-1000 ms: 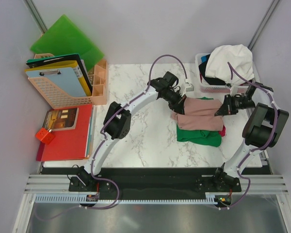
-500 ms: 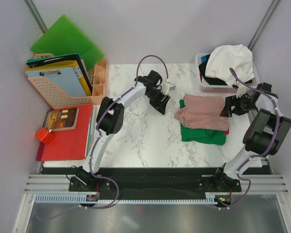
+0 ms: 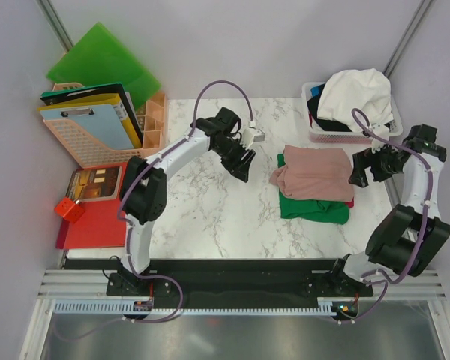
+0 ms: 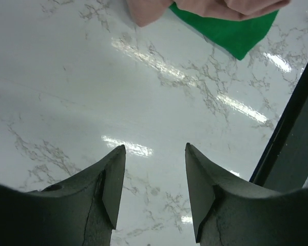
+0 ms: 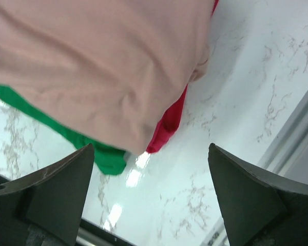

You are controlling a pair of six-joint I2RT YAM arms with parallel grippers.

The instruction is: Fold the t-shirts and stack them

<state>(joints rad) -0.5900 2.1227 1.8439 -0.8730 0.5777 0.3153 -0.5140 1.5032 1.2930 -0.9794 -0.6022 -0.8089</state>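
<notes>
A folded dusty pink t-shirt (image 3: 315,173) lies on top of a green t-shirt (image 3: 312,209) and a red one (image 5: 170,120) on the marble table. The pink t-shirt (image 5: 102,66) also fills the top of the right wrist view, with green t-shirt (image 5: 100,156) under it. My left gripper (image 3: 240,165) hangs open over bare marble to the left of the stack, nothing between its fingers (image 4: 113,179). My right gripper (image 3: 360,171) stands wide open just right of the stack, empty. A white t-shirt (image 3: 356,91) is heaped over dark cloth in the basket.
A pink-white basket (image 3: 322,133) stands at the back right corner. At the left are a peach file rack (image 3: 90,139) with clipboards, green folders (image 3: 101,60), a red folder (image 3: 105,217) with a book and an orange cube (image 3: 70,210). The table's right edge (image 3: 397,210) is close to my right arm.
Both grippers have let go of the pink t-shirt and opened. The left arm pulled back to the left, the right arm back to the right; the shirt now rests on the stack.
</notes>
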